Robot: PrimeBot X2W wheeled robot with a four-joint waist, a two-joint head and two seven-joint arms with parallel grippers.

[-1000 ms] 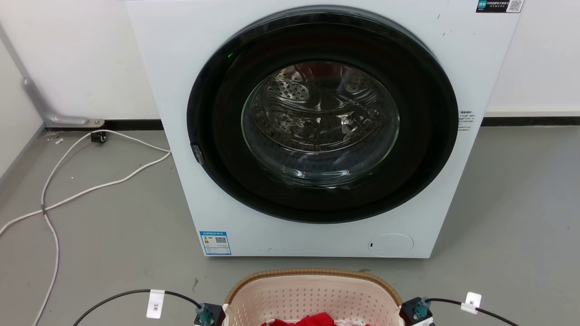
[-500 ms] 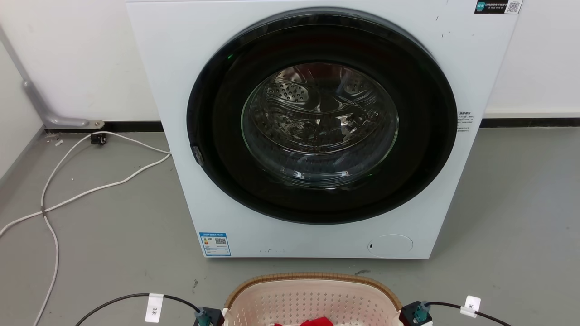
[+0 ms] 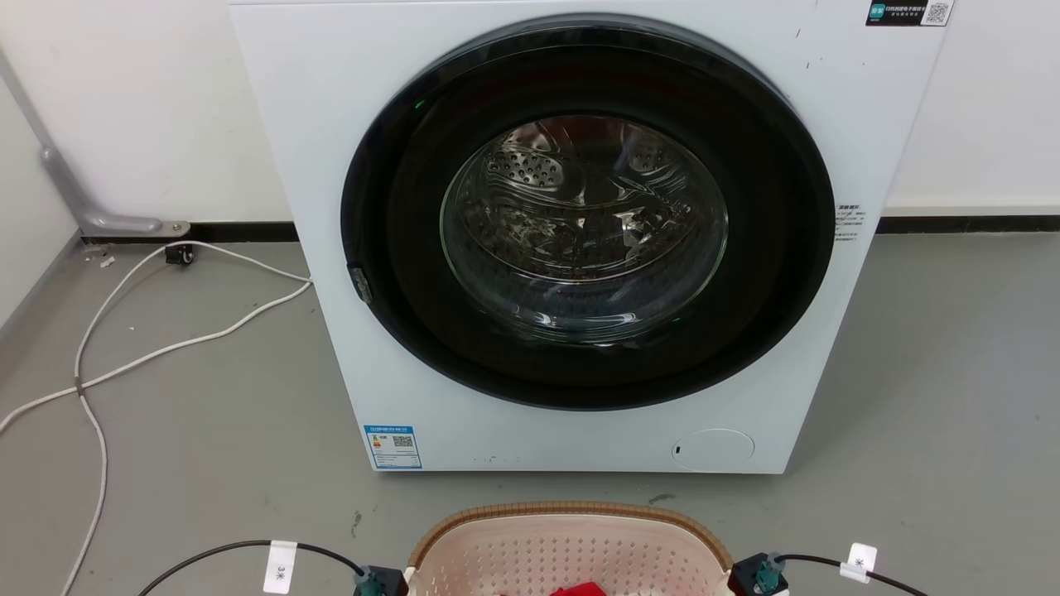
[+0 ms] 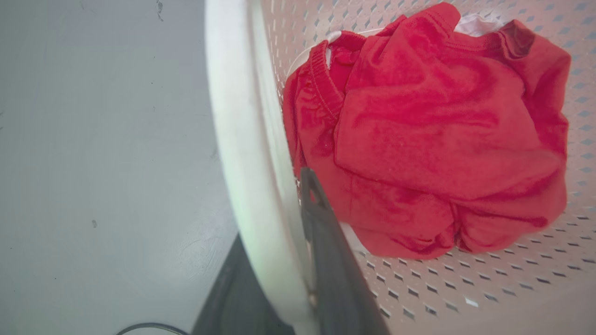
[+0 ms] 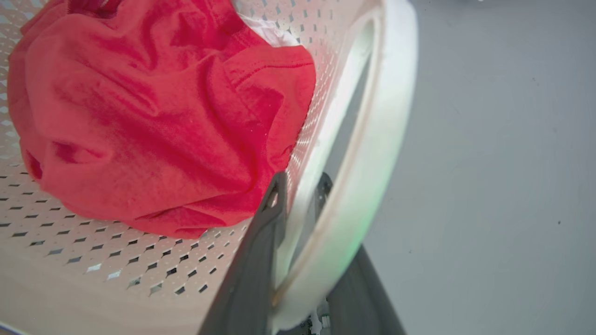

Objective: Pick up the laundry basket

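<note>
So here's where I'm at: the laundry basket [image 3: 571, 507] sits right in front of the bot, at the bottom of the head view, a little way short of the washing machine [image 3: 580, 223] with a strip of grey floor [image 3: 207, 397] between them. I've got one arm on each end so the load is balanced. Grabbing it from one side would probably just tip it. In the left wrist view, the left gripper [image 4: 279, 218] straddles the white side handle [image 4: 242, 139], with one dark finger inside against the wall and the other outside, pinched on it. The right gripper [image 5: 300, 186] mirrors that, one finger inside the basket and one poking through the handle gap, also clamped on. Both look snug to me, but I can't tell from these views whether the bottom is off the floor yet. The basket itself is a cream-pink plastic thing with little diamond perforations all over the walls, a brown woven-look rim and rounded corners. A crumpled red garment [image 4: 433, 130] is heaped inside with a bit of something white under it, so it's probably light.
</note>
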